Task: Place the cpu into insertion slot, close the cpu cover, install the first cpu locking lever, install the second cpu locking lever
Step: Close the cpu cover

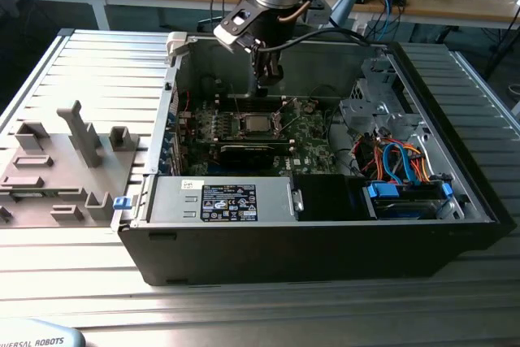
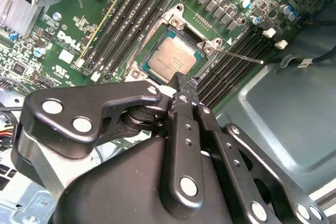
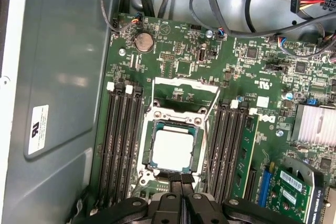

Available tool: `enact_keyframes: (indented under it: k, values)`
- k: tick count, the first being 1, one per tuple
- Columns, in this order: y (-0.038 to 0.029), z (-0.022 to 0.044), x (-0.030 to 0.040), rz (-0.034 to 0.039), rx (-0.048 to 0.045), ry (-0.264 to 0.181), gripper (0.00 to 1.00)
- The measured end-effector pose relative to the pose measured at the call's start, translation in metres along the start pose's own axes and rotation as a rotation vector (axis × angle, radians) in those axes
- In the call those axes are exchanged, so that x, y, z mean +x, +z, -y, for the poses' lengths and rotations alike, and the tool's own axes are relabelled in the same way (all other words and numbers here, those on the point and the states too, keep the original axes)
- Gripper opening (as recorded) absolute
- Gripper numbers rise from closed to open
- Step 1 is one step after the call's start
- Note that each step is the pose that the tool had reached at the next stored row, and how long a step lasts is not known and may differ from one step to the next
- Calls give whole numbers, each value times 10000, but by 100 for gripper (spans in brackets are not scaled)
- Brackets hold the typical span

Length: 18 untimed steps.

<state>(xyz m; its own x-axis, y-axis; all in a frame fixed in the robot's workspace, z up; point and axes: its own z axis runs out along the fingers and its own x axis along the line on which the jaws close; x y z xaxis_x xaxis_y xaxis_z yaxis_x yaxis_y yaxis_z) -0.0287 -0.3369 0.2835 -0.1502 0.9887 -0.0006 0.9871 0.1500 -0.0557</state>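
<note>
Sitting flat in the insertion slot (image 3: 147, 148) on the PC's motherboard (image 3: 247, 72), the cpu (image 3: 173, 149) shows a dull silver-grey sq. top. Gripper (image 3: 181, 178) jaws are together, tips just beside the slot's edge, btwn the memory slots (image 3: 122, 140).

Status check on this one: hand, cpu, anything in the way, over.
Empty hand shut, tips at the insertion slot edge. The cpu sits in it; cpu cover looks raised, not closed. Nothing blocking.
</note>
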Motion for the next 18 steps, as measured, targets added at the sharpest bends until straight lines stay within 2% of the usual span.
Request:
enact_keyframes:
  k: [18]
  values:
    - [-1,-125,-19,5,1,0,11]
